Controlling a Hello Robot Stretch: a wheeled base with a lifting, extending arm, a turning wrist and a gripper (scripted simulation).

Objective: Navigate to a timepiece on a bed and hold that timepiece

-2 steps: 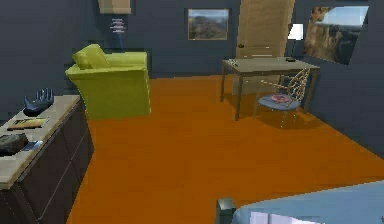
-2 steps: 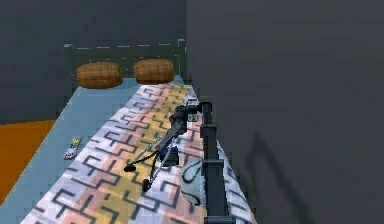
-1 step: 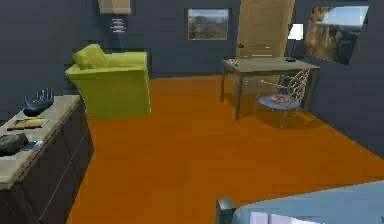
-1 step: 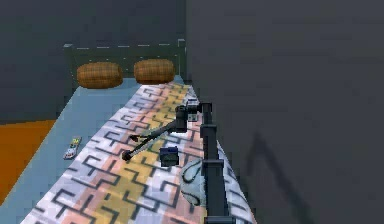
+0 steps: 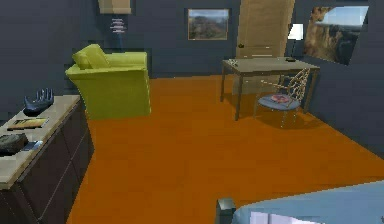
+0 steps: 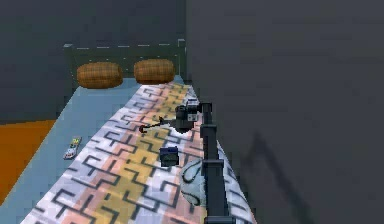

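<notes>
The robot stands alongside the bed (image 6: 88,125), with the arm (image 6: 211,170) reaching out over the patterned quilt (image 6: 120,175). The gripper (image 6: 168,124) sits at the arm's far end, its fingers pointing toward the arm side view's left. With the quilt right behind it, I cannot tell whether it grasps anything or is released.

1 small dark box (image 6: 170,153) lies on the quilt just left of the arm. By its shape it is probably the timepiece, though it is too small to be sure, and no long axis can be made out. It lies lower in the picture than the gripper, so nearer the robot's body, and close to the same line across.

The coming move likely turns on that offset: the arm looks extended past the box and would need to draw in before the gripper goes down.

A 2nd candidate, a small pale thing (image 6: 72,152), lies well apart at the bed's left edge. 2 brown pillows (image 6: 98,73) are at the head.
</notes>
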